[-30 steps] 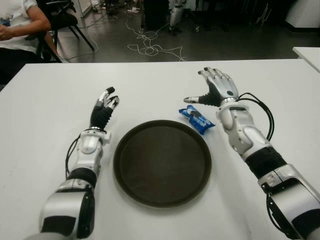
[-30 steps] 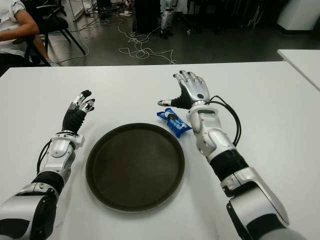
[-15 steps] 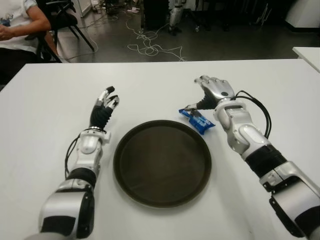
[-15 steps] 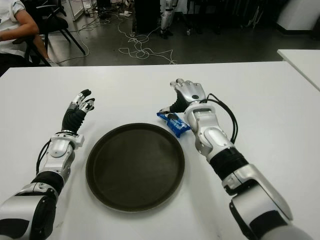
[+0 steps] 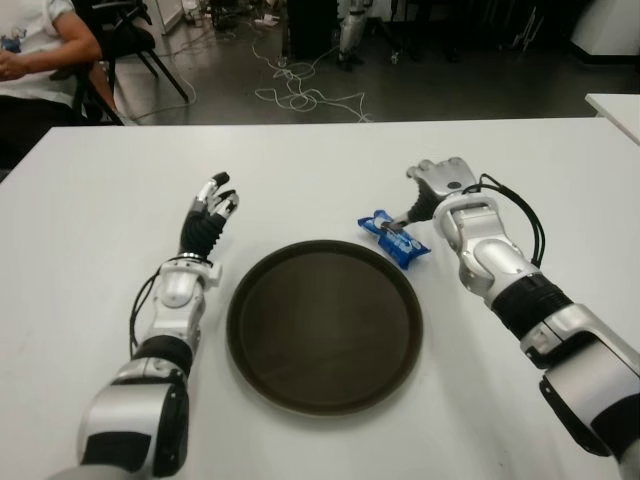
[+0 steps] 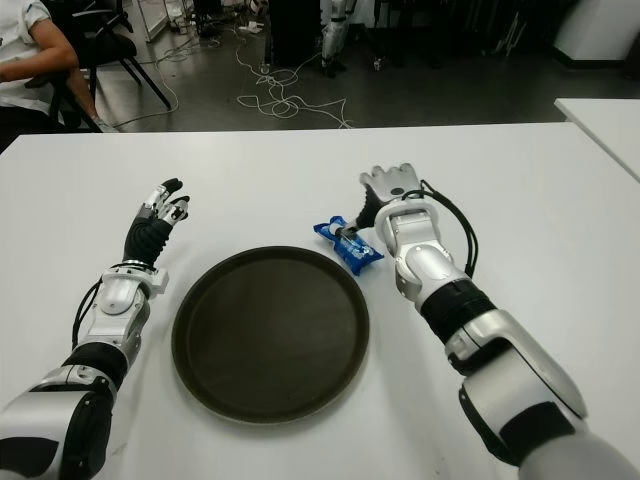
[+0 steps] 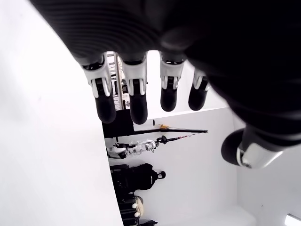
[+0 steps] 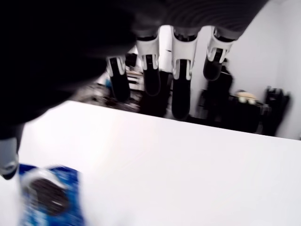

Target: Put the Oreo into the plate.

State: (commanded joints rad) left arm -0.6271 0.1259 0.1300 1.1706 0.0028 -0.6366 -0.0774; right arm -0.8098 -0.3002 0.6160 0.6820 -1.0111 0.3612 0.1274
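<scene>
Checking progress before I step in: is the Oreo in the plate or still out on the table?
Out. The Oreo lies on the table just beyond the plate rim, with the right hand at it, not grasping.

Blue Oreo packet (image 5: 394, 237) with dark biscuit print; dark brown plate (image 5: 323, 325); white table (image 5: 110, 210); silver-and-black right hand (image 5: 437, 184) and left hand (image 5: 209, 212).

Surface: white table (image 5: 320, 160), its far edge running across the eye views.
Landmark: round dark plate (image 5: 324, 325), lying flat on the table near its front middle.
Oreo (image 5: 395, 238): blue packet, flat on the table just beyond the plate's far-right rim, set at a slant.
Second table (image 5: 615, 105): white corner, far right of the plate, apart from the main one.
</scene>
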